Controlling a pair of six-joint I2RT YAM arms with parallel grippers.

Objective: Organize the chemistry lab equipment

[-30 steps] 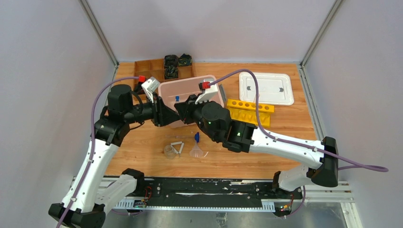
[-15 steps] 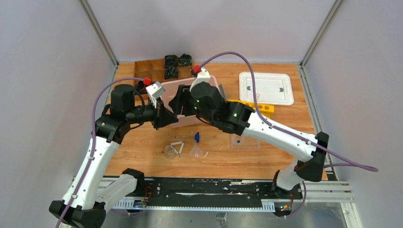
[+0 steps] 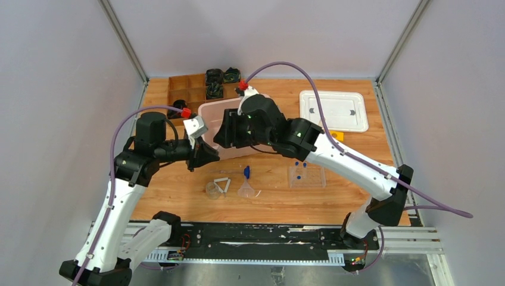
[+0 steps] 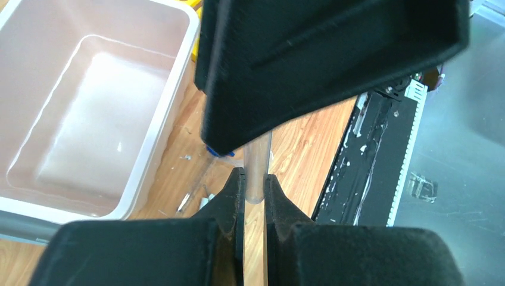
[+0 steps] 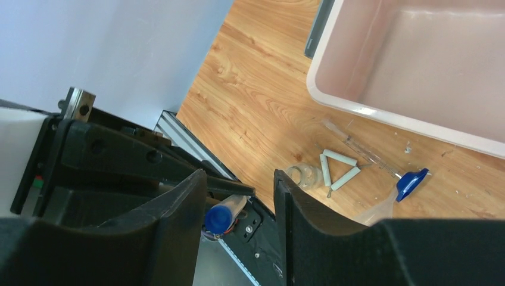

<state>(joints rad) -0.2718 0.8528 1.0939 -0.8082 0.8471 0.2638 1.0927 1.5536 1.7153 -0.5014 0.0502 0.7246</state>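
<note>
Left wrist – left claw (image 4: 255, 183) pinches smooth clear blue-capped tube (image 4: 258, 158); right claw (image 5: 240, 185) parted – glossy pink bin (image 5: 333, 89) nearby

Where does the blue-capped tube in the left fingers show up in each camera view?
Top external: not discernible, hidden at the left fingers.
Left wrist: blue-capped tube dead centre, clamped between the fingers.
Right wrist: bottom, left of centre, its blue cap between the open right fingers.
Shared landmark: pink bin, upper centre, upper left, upper right respectively.
</note>
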